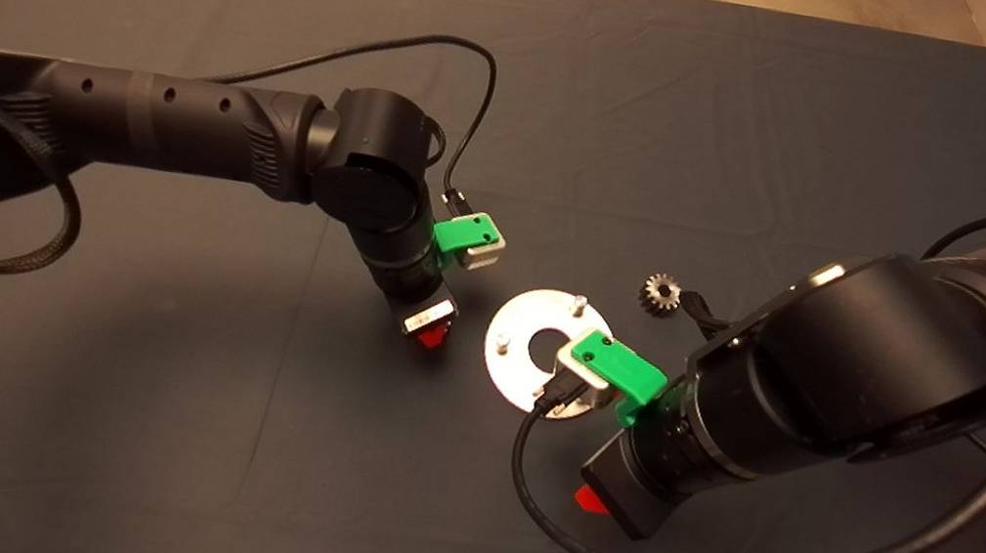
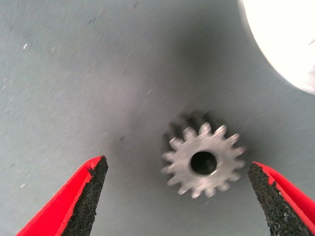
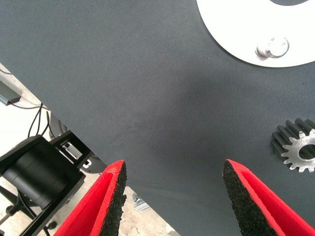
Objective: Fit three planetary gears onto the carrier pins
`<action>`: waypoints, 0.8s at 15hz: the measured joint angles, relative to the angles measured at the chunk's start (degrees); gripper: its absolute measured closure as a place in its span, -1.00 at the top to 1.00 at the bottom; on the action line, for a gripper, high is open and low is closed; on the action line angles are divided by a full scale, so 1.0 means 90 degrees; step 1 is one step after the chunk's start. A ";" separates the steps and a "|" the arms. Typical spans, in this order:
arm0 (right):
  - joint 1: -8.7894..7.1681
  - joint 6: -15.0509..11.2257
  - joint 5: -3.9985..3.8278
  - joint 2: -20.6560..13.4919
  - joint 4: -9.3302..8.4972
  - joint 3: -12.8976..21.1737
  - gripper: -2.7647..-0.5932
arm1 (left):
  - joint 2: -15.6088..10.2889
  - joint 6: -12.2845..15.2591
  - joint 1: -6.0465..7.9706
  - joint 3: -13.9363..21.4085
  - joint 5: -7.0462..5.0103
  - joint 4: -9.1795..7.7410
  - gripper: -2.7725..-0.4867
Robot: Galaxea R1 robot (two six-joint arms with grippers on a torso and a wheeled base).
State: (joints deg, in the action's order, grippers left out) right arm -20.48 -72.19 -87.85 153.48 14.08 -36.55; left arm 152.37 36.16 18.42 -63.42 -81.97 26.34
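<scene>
The round silver disc (image 1: 510, 370) lies mid-mat, and two carrier pins (image 1: 579, 303) (image 1: 502, 341) stand on it in the head view; the right wrist camera covers the rest. My left gripper (image 1: 432, 336) hangs just left of the disc. It is open, and a planetary gear (image 2: 204, 162) lies flat on the mat between its fingers (image 2: 86, 196), nearer one pad. Another gear (image 1: 661, 293) lies right of the disc. My right gripper (image 1: 591, 500) is open over bare mat on the near side of the disc (image 3: 236, 29), with one pin (image 3: 272, 47) and a gear (image 3: 298, 147) in its view.
Black cables loop over the mat by both arms, one (image 1: 571, 536) curling on the near side of the right gripper. Beyond the mat's edge, the right wrist view shows floor with dark equipment (image 3: 39, 177).
</scene>
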 joint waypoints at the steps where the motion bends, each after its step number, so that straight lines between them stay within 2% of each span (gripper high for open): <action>1: 0.0000 0.0000 -0.0002 0.0000 0.0000 -0.0005 -0.22 | 0.0000 0.0003 0.0001 0.0003 0.0027 0.0000 0.36; 4: -0.0002 0.0000 -0.0001 -0.0001 0.0000 -0.0008 -0.22 | 0.0000 0.0028 0.0001 0.0003 0.0153 -0.0005 0.36; 7: -0.0003 0.0000 0.0000 -0.0001 0.0000 -0.0008 -0.22 | 0.0000 0.0111 0.0001 0.0003 0.0184 -0.0005 0.36; 10: -0.0003 0.0001 0.0000 -0.0004 -0.0002 -0.0018 -0.22 | 0.0000 0.0215 0.0001 0.0003 0.0359 -0.0102 0.36; 12: -0.0003 0.0001 0.0000 -0.0012 0.0000 -0.0020 -0.22 | -0.0005 0.0239 0.0001 0.0026 0.0401 -0.0137 0.36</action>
State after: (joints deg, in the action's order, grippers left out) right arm -20.50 -72.18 -87.85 153.37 14.08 -36.73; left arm 152.32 38.31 18.43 -63.18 -78.36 25.11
